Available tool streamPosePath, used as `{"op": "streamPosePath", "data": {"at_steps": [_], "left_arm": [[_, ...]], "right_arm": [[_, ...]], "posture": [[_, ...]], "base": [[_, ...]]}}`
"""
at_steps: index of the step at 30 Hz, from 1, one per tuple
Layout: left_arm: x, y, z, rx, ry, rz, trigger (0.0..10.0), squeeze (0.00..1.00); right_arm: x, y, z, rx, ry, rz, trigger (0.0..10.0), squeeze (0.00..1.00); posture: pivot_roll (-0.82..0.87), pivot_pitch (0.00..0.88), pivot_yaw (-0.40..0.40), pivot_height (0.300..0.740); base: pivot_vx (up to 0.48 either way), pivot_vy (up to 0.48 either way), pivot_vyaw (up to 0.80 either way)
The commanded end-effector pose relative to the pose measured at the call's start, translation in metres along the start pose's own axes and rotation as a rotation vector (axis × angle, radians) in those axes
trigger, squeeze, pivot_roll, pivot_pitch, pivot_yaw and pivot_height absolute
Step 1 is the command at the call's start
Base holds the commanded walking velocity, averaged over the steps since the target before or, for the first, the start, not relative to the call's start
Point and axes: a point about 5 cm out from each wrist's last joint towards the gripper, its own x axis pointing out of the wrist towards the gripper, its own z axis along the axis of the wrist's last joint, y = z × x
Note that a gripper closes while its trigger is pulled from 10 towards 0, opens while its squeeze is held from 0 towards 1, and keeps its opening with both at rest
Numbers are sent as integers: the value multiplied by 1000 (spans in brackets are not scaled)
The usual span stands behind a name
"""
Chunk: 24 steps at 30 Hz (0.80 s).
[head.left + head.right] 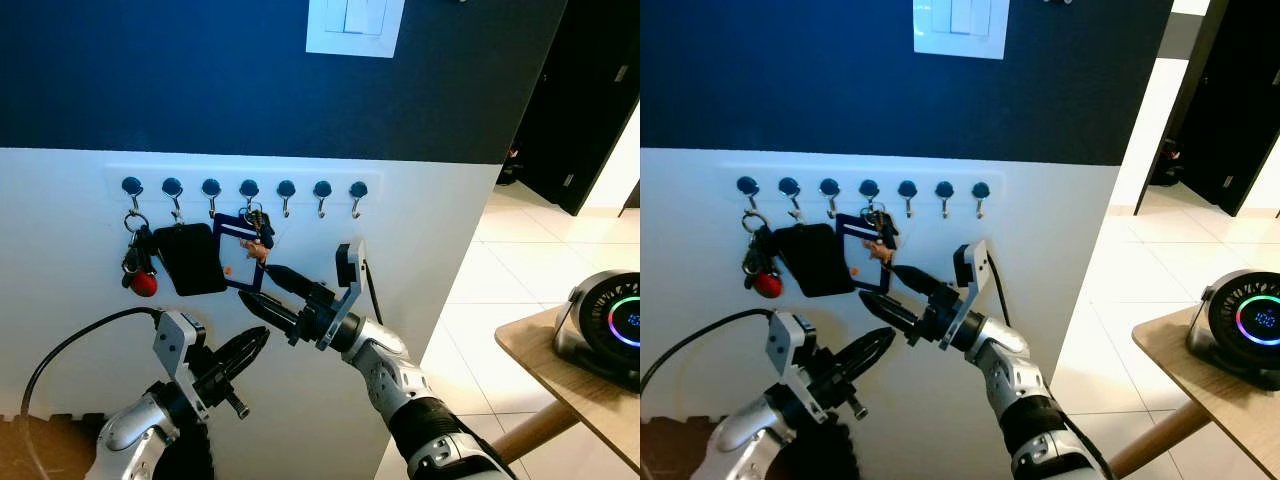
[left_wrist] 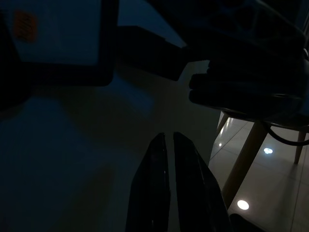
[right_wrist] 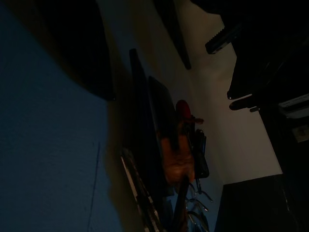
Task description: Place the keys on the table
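Black fingers of my right gripper point(image 1: 258, 288) stand spread against the white lower half of the wall point(image 1: 440, 230): the upper finger tip sits at a small orange tag on the keys point(image 1: 256, 232), the lower finger reaches out below them, and nothing is clamped between the two. I can see that bunch hanging from the fourth hook along the hook rail point(image 1: 245, 188), counting from the rail's left end, with a dark blue frame-like fob point(image 1: 236, 252) beside it. Further toward the rail's left end hangs a black pouch point(image 1: 188, 259), and at the first hook a second bunch with a red fob point(image 1: 143, 284). The three hooks at the rail's right end carry nothing.

My left gripper point(image 1: 248, 352) is lower and to the left, off the wall, its fingers drawn together to a thin slit with nothing in them; the left wrist view point(image 2: 169, 145) shows the same narrow gap.

Above the rail the wall turns dark navy, with a white light switch point(image 1: 355, 25) near the top. At the right edge of my view the wooden table point(image 1: 540, 350) shows one corner, and a round grey device with a lit coloured ring point(image 1: 605, 325) stands on it. Pale floor tiles point(image 1: 500, 270) run between wall and table.
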Motion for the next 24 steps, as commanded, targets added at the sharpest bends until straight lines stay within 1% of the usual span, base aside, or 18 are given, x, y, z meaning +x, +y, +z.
{"op": "streamPosePath", "data": {"at_steps": [1,3,14,19,24], "left_arm": [[0,0,3,31,24,-26,10000,0],[-1,2,4,47,34,-23,10000,0],[-1,6,8,58,41,-29,10000,0],[-1,7,16,66,23,-38,10000,0],[-1,8,20,71,15,-46,10000,0]], "right_arm": [[14,6,3,9,-28,40,10000,0],[16,8,3,8,-28,49,10000,0],[21,8,4,-6,-32,30,10000,0],[28,15,4,9,-41,78,10000,0],[31,19,2,19,-36,108,10000,0]], "posture": [[63,36,-77,740],[63,36,-76,740],[62,46,-63,740],[63,51,-65,740],[63,53,-70,740]], "base": [[0,0,0],[0,0,0],[0,0,0],[0,0,0],[0,0,0]]}}
